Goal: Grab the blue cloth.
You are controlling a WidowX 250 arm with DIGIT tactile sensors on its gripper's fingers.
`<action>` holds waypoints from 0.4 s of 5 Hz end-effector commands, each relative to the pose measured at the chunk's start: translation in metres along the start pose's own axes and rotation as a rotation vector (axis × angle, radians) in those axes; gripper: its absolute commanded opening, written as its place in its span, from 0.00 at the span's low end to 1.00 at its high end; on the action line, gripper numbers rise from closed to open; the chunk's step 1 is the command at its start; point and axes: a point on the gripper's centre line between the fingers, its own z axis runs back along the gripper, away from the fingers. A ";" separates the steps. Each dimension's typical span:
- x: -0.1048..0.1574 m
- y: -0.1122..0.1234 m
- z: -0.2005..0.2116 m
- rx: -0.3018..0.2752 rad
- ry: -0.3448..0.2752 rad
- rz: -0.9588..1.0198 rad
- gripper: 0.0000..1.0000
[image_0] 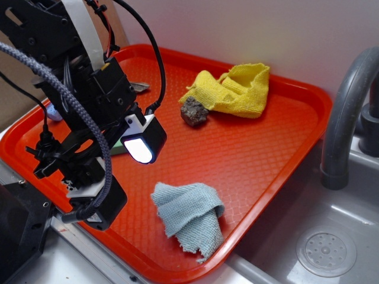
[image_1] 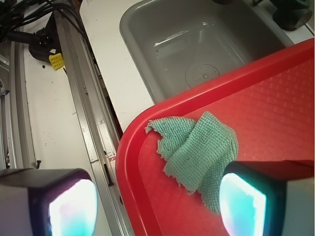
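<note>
The blue cloth (image_0: 189, 216), a pale grey-blue woven rag, lies crumpled on the red tray (image_0: 266, 154) near its front edge. My gripper (image_0: 124, 177) hangs above the tray just left of the cloth, open, with nothing between its lit white pads (image_0: 143, 143). In the wrist view the blue cloth (image_1: 199, 152) lies on the tray (image_1: 280, 113) ahead of the gripper (image_1: 157, 206). Its near corner runs under the right fingertip (image_1: 246, 204), and the left fingertip (image_1: 69, 206) hangs over the tray's outer rim and the metal rail.
A yellow cloth (image_0: 237, 89) and a dark rock (image_0: 194, 111) lie at the tray's back. A grey faucet (image_0: 346, 106) rises to the right above a grey sink (image_0: 325, 248), whose basin (image_1: 197, 54) lies just beyond the tray's rim. Cables hang from the arm.
</note>
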 end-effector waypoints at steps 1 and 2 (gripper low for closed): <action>-0.006 0.011 -0.077 0.082 0.053 0.000 1.00; -0.012 0.024 -0.097 0.048 0.058 0.036 1.00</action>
